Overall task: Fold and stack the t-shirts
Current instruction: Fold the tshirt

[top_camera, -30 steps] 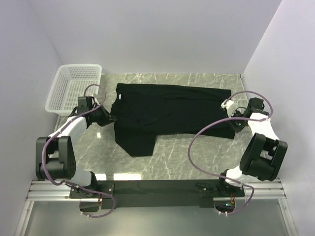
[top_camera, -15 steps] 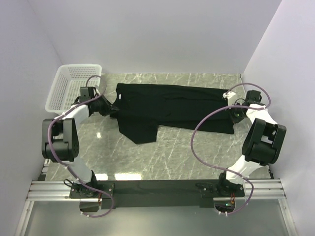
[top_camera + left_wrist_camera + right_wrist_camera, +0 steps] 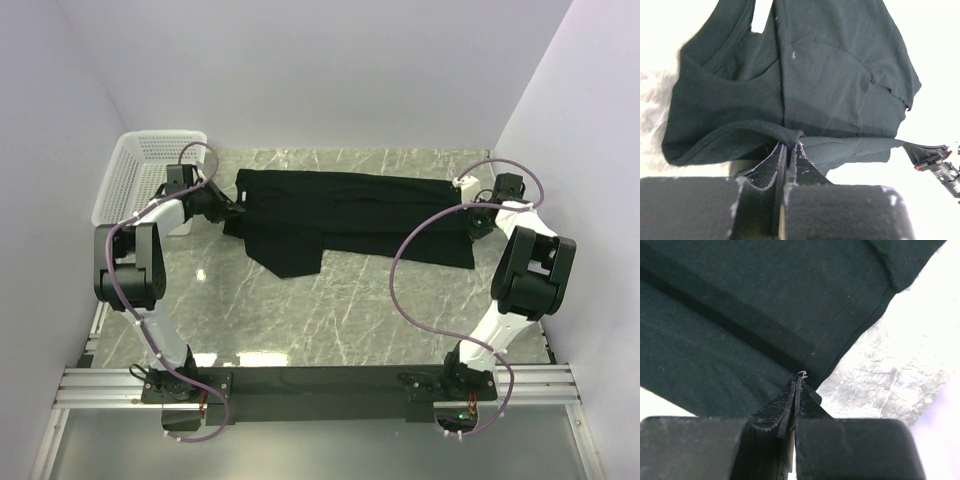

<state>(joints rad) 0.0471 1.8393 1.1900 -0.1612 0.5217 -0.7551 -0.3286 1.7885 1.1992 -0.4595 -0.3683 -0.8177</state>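
Left of the left end effector (image 3: 226, 207), white mesh basket (image 3: 140, 170) at the worktop (image 3: 350, 310) corner, left end effector pinched tight on the black t-shirt (image 3: 350, 212) near its collar, shirt stretched between both end effectors, right end effector (image 3: 472, 226) clamped on its hem.

Soft bright light, with small glare on the marble table (image 3: 350, 300); the wrist views burn white around the dark t-shirt (image 3: 840, 75).

My left arm (image 3: 125, 270) and right arm (image 3: 530, 272) both fold up from their near bases and reach far, one on each side. My left pincer (image 3: 788, 146) and right pincer (image 3: 799, 377) each pinch tight on the t-shirt (image 3: 340, 210).
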